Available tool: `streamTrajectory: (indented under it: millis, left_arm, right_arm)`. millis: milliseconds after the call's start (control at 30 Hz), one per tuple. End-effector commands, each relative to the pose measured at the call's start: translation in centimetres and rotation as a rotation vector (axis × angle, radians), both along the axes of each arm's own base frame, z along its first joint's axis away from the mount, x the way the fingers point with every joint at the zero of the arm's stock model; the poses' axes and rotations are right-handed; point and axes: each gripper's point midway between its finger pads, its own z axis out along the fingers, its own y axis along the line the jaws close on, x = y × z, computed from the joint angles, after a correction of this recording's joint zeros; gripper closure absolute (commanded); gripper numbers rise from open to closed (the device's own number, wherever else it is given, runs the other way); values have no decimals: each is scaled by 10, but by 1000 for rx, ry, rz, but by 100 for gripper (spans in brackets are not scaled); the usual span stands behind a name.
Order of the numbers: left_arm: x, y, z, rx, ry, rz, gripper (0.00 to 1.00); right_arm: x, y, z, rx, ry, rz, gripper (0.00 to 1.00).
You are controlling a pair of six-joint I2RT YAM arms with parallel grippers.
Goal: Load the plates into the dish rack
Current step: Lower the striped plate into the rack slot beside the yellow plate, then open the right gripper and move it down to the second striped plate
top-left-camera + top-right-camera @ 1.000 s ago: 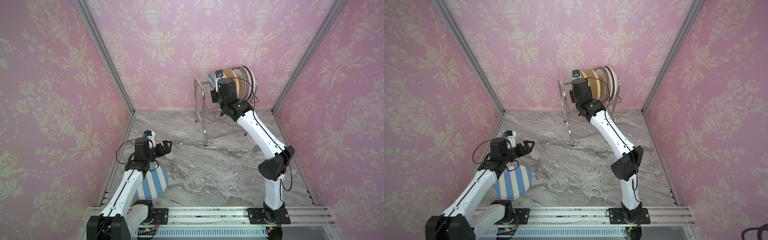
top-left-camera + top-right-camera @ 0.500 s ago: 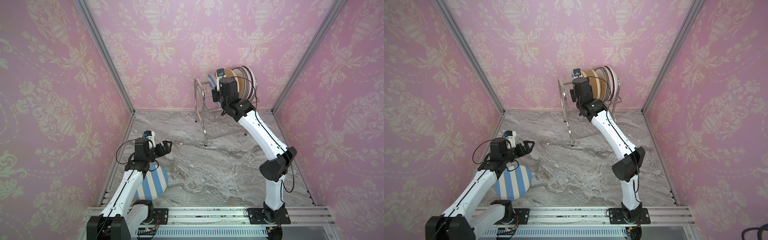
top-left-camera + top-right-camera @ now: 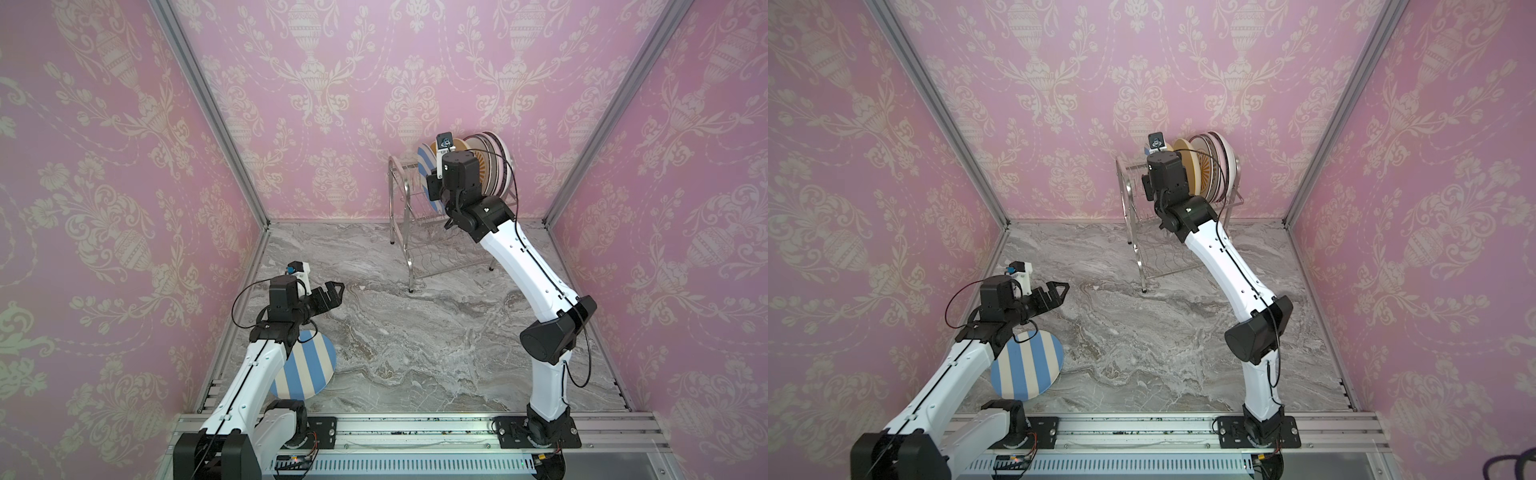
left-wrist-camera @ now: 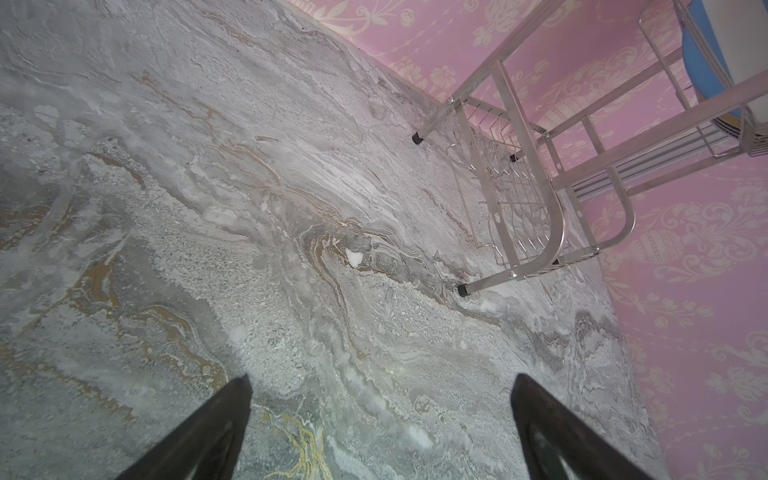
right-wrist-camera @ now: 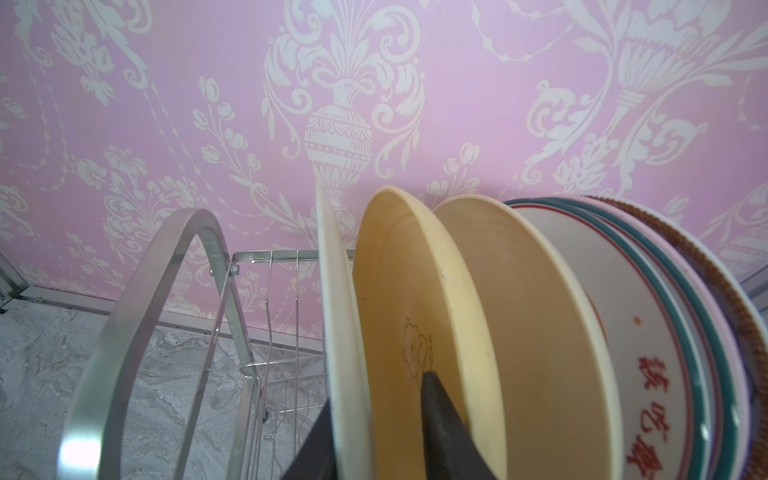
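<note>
Right gripper (image 5: 378,388) at rack (image 3: 394,195) top tier, jaws parted astride rim of striped plate (image 5: 334,291), one finger clear of it. Plate stood upright in slot beside yellow plate (image 5: 415,291), more plates ranked past that. Left gripper (image 4: 382,378) gaped empty over table (image 3: 415,332). Second striped plate (image 3: 305,370) lay flat on table, partly under left arm, well apart from rack. Step judged: release of seated plate. Next move likely called for clean withdrawal without nudging row, then pickup of flat plate.

Striped plate (image 3: 309,365) half hidden (under left arm (image 3: 253,374)).
</note>
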Motion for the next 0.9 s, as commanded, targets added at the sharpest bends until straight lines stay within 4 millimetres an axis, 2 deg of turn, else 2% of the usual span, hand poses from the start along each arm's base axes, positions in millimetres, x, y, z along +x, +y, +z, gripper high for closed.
streamTrajectory:
  millis: [0,333,600,733,867]
  left_arm:
    - [-3,-1,0,-5,-5,-17,1]
    - [-4,-1,-1,-6,-4,-19,1]
    - [-4,1,0,3,-5,-9,1]
    - [-3,10,3,46,-12,34,1]
    - [-4,29,10,129,-18,113,1]
  right_arm:
    - [-8,-13,20,-8,-32,-30,70]
    - [-8,-18,23,-33,-33,-55,67]
    - [-16,-15,29,-3,-35,-19,61]
    - [-24,-16,33,-11,-34,-10,56]
    - [-44,-9,41,-15,-32,36,50]
